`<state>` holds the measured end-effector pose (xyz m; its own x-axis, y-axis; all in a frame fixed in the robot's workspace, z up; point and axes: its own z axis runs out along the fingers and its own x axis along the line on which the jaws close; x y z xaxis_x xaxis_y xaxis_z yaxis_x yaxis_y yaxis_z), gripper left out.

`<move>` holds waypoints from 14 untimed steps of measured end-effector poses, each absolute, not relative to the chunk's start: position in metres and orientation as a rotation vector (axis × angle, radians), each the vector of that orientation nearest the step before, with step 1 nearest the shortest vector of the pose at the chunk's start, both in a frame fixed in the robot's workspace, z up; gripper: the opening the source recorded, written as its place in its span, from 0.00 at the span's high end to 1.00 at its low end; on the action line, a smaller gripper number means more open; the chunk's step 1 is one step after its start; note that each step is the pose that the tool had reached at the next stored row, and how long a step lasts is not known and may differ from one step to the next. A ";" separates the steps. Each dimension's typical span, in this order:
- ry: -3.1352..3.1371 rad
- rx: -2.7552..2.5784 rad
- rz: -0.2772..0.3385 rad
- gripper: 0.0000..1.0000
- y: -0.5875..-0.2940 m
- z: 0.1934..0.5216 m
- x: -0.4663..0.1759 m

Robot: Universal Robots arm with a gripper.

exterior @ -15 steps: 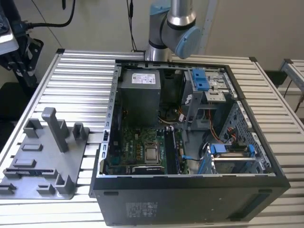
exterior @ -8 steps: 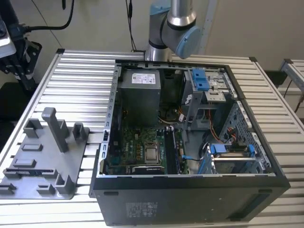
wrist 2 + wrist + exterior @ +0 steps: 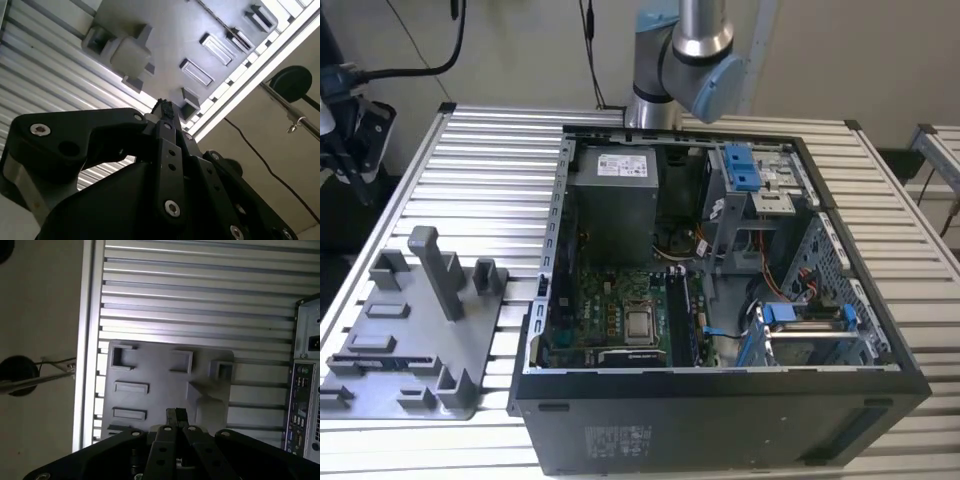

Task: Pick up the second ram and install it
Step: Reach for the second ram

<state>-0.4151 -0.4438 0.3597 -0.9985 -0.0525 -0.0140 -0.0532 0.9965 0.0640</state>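
In both wrist views my gripper point(image 3: 176, 414) point(image 3: 163, 106) hangs well above the grey plastic holder tray point(image 3: 160, 385) point(image 3: 165, 35), its two black fingertips pressed together with nothing showing between them. In the exterior view the tray point(image 3: 420, 340) lies on the slatted table at the left of the open computer case point(image 3: 720, 300). A thin dark strip, which looks like the second ram point(image 3: 375, 359), lies in a slot along the tray's near left edge. The motherboard point(image 3: 610, 310) with its memory slots point(image 3: 685, 318) sits inside the case.
Upright grey posts point(image 3: 438, 270) rise from the tray. The arm's base joint point(image 3: 685, 60) stands behind the case. Blue-tabbed drive bays point(image 3: 745, 170) and cables fill the case's right side. The table's edge point(image 3: 87, 340) runs beside the tray, and the case's rear ports point(image 3: 300, 405) lie beyond it.
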 end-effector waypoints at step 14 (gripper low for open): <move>3.127 -0.083 0.101 0.89 -0.470 0.356 -0.432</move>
<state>-0.4319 -0.4698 0.3563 -0.9985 -0.0524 -0.0140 -0.0532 0.9965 0.0640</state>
